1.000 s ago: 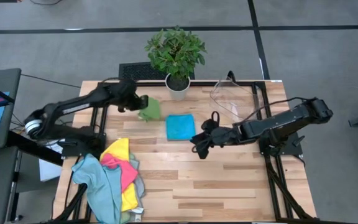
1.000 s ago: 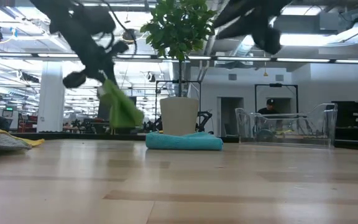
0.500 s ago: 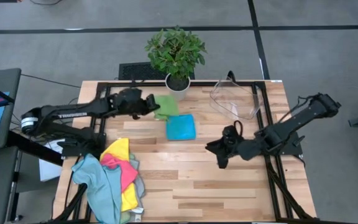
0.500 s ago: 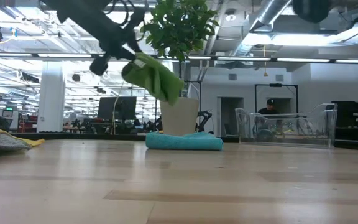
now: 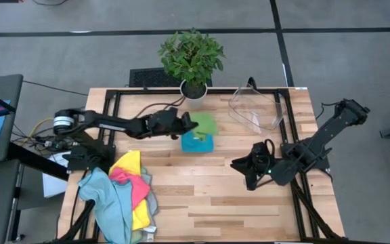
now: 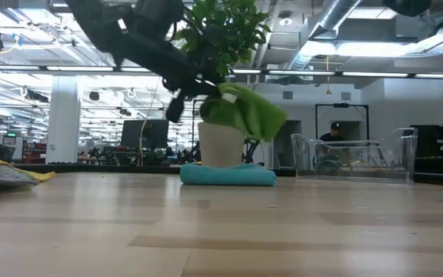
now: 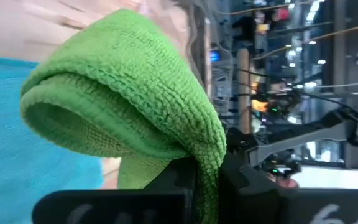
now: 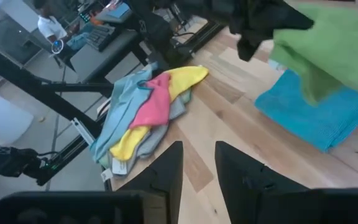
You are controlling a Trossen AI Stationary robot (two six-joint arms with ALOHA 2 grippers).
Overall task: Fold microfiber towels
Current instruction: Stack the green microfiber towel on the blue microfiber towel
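Scene: a wooden table (image 5: 202, 203) seen from above, with two dark robot arms reaching in from either side.
Left gripper (image 5: 185, 125): stretched across the table toward the middle, clamped on a folded bright green towel (image 5: 204, 124). The wrist view shows the cloth pinched between the dark fingers, its doubled edge bulging out in front.
Green towel position: held in the air, directly over the blue towel and not touching it in the level view; it hangs down from the grip in a soft fold.
Blue towel (image 5: 196, 142): folded flat on the table near the far middle, just in front of the potted plant (image 5: 191, 57). It looks like the base of a stack, which is likely why the green one is carried above it.
Right gripper (image 5: 251, 169): high over the table's right half, well apart from both folded towels, fingers a narrow gap apart and empty; it appears to wait clear of the left arm's path.
Unfolded towels (image 5: 124, 193): a loose heap of yellow, pink and pale teal cloths at the near left corner, spilling over the edge.
Clear plastic bin (image 5: 256, 108): at the far right.
Progress: two towels folded, the heap not yet done.
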